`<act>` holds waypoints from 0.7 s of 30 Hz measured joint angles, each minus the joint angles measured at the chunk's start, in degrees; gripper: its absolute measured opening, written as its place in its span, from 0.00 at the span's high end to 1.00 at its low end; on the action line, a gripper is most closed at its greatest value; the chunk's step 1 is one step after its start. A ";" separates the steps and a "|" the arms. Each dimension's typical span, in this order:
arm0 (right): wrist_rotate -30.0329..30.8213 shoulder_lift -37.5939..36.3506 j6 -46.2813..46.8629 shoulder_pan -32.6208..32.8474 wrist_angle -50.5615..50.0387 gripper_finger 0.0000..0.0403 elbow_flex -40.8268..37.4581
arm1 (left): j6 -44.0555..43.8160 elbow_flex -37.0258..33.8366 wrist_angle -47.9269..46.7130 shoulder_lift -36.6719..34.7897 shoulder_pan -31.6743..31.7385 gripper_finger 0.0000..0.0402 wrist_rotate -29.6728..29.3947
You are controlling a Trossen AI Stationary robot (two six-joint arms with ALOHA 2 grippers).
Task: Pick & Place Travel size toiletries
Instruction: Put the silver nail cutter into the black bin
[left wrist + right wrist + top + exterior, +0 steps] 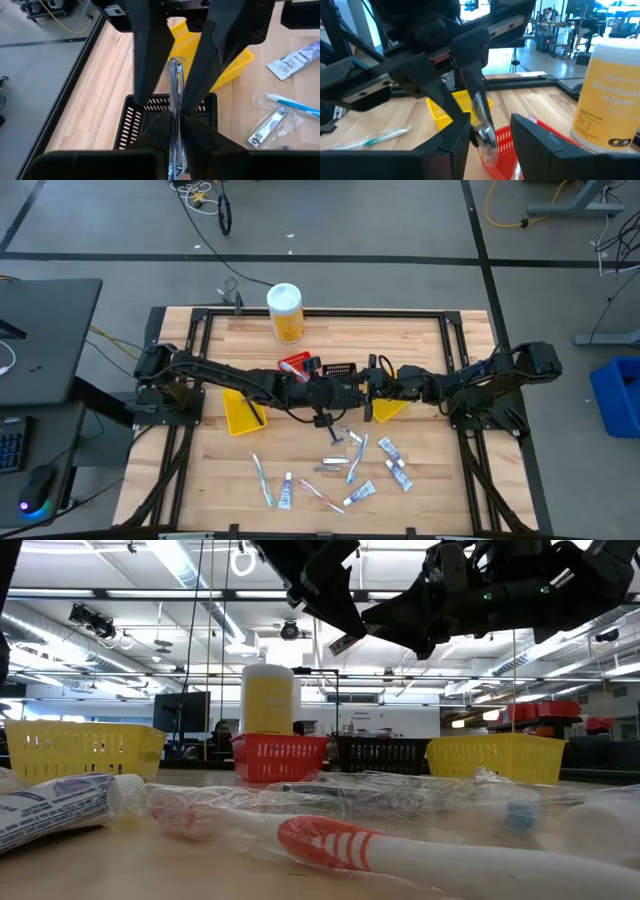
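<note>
Now left claw [175, 117] pinching wrapped metal item [176, 85] over black bin [131, 125]; right claw [492, 132] spread beside it; next: right claw takes it over.

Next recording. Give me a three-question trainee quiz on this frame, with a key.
1. True or false: the left gripper is shut on a wrapped metal item.
2. Which bin shows right behind that item in the left wrist view? A yellow, B black, C red.
3. Fill in: the right gripper has its fingers ___, one on either side of the item.
Key: 1 true; 2 B, the black bin; 3 open.
</note>
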 joint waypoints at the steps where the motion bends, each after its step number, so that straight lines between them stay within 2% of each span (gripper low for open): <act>1: -0.02 0.00 0.00 0.00 -0.51 0.66 0.00 | 0.15 0.00 0.02 0.02 0.00 0.91 -0.33; 14: -0.11 0.00 -2.90 0.00 -1.19 0.85 0.04 | 1.06 0.01 -0.69 -0.01 0.00 0.90 -1.39; 21: -0.35 0.00 -3.24 0.00 -1.19 0.87 0.02 | 0.72 0.10 -1.55 -0.04 -0.04 0.90 -1.04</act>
